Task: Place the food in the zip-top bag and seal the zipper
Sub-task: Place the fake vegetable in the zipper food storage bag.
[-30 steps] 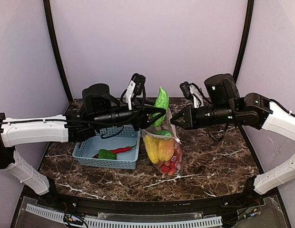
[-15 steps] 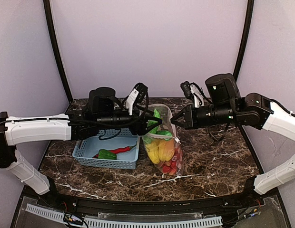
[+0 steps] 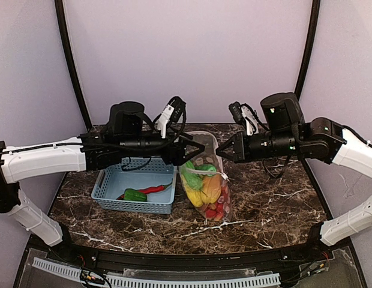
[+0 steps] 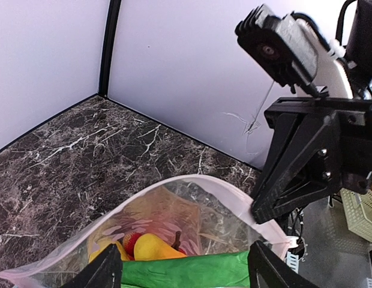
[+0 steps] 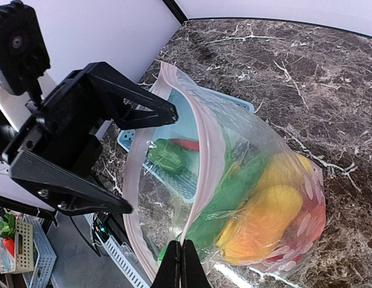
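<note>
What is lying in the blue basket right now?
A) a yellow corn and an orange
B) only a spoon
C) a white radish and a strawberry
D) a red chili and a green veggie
D: the top view shows a red chili and a green veggie lying side by side in the blue basket, with nothing else in it.

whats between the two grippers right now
The open mouth of the zip-top bag spans the gap between the open left gripper and the right gripper, which pinches its rim; the top view shows it.
</note>
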Available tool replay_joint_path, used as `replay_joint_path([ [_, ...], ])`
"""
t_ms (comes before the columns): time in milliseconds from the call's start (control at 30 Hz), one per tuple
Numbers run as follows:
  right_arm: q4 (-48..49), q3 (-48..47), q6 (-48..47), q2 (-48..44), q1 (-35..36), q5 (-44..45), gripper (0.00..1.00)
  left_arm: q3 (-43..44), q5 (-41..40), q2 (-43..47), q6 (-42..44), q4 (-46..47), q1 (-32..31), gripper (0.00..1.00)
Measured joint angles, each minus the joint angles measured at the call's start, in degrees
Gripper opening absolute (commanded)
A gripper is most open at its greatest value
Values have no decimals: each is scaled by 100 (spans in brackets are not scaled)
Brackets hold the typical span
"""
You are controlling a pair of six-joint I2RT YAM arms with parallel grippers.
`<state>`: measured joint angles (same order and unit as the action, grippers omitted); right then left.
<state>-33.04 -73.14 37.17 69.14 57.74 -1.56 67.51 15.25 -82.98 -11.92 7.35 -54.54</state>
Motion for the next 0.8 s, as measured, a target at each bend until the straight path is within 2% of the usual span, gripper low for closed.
replay_joint_path([
  [267, 4, 0, -2, 0, 0, -2, 0, 286, 345, 595, -597, -772, 219, 76],
  [500, 9, 7, -2, 0, 0, -2, 0, 127, 315, 1364, -807, -1917, 850, 77],
  [800, 50, 44, -2, 0, 0, -2, 0, -1113, 184, 1755, -828, -3171, 1731, 77],
])
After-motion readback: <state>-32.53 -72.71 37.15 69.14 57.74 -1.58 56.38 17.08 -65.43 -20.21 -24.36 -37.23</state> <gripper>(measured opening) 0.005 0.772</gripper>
